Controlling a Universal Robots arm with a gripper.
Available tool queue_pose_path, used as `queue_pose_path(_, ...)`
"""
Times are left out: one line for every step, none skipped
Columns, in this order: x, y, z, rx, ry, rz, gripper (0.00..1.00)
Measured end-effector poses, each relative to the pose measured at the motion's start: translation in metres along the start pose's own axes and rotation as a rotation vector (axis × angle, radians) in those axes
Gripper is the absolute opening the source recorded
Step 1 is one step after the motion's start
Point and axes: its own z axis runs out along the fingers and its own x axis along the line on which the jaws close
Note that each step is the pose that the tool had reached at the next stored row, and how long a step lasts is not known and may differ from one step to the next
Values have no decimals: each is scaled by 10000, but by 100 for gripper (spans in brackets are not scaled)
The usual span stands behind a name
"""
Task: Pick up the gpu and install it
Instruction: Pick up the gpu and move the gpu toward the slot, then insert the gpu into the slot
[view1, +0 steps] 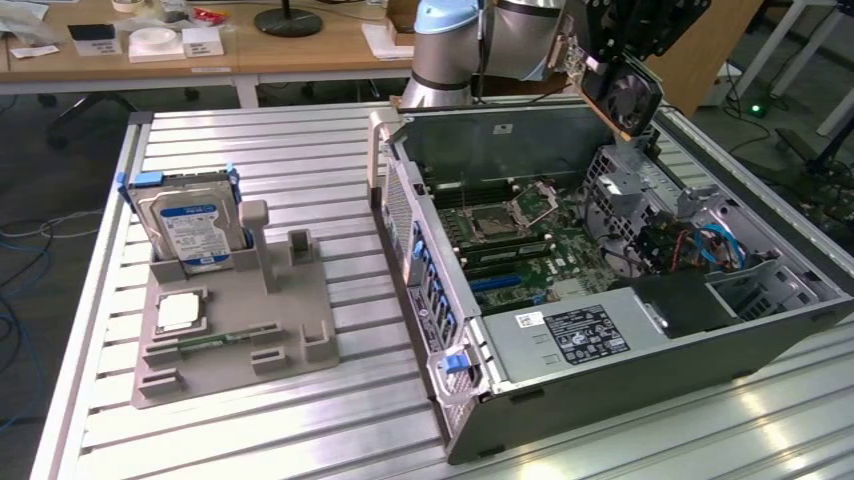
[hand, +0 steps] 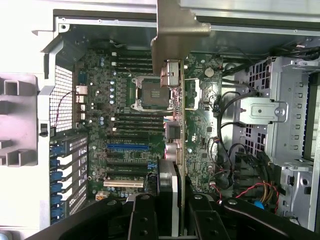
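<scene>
The pick-up is done and the install is not. My claw (hand: 172, 220) stands narrow, clamped on the gpu (view1: 622, 90), which hangs in the air above the far end of the open case (view1: 641, 380), clear of everything inside it. From the wrist view I look down the card edge-on. Its silvery bracket (hand: 177, 35) is at the end away from my claw, and the motherboard (hand: 125, 100) lies below. The card is not seated. The blue slot (hand: 127, 147) and the white slot (hand: 122, 183) are bare, and the card's edge sits to one side of them, over the middle of the board. So what is left, as I judge it, is the whole fitting: lining up, lowering and pressing home.

The case lies on its side on the table (view1: 294, 430) with its cover off. It holds the motherboard with an open socket (view1: 538, 205), a power supply (view1: 581, 335) at the near end, and a drive cage (view1: 641, 190) with loose cables (view1: 707, 245) on the exterior view's right.

Beside the case, on the exterior view's left, a grey holder (view1: 220, 375) carries a hard drive (view1: 187, 228) standing upright, a square chip (view1: 178, 312) lying flat, and a memory stick (view1: 214, 340) in a groove.
</scene>
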Motion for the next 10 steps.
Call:
queue_pose_path(0,0,0,-1,0,0,28)
queue_pose_path(0,0,0,0,0,0,28)
queue_pose_path(0,0,0,-1,0,0,28)
queue_pose_path(0,0,0,0,0,0,28)
queue_pose_path(0,0,0,0,0,0,28)
queue_pose_path(0,0,0,0,0,0,28)
queue_pose_path(0,0,0,0,0,0,28)
queue_pose_path(0,0,0,0,0,0,28)
queue_pose_path(0,0,0,0,0,-3,28)
queue_pose_path(0,0,0,0,0,-17,28)
